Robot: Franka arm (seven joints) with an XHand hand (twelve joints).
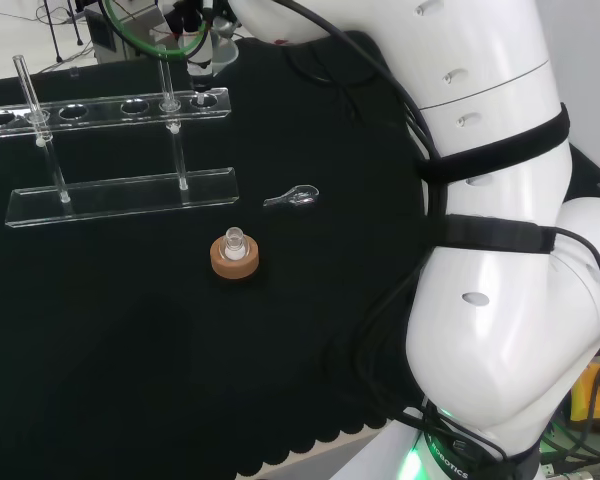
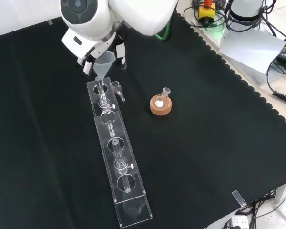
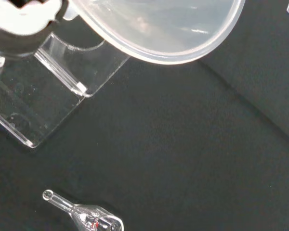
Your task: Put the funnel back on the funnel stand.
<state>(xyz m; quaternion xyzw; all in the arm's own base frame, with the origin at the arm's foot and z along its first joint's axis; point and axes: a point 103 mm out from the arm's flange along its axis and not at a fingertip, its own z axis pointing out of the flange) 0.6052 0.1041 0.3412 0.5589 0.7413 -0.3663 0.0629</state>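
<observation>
Plainly, in the front view we read from left to right: the clear funnel stand (image 2: 115, 155) runs down the black-covered table (image 2: 219, 143), and at its upper end the funnel (image 2: 103, 64) hangs with its stem not yet down through the end hole. Just above it sits our robot hand (image 2: 96, 56), tucked under the white arm link; we cannot tell whether its fingers are curled on the funnel's rim or eased off. Next to the stand's upper end lies a small glass stopper (image 2: 117, 88), and further right a little flask on a cork ring (image 2: 161, 106) stands apart.

Our worry: if the robot hand later lifts away at a tilt while touching the rim, it could drag the funnel out or tip the light stand. A sideways retreat could also knock the stopper rolling.

We see no brands, labels or readable writing on any of these things.
</observation>
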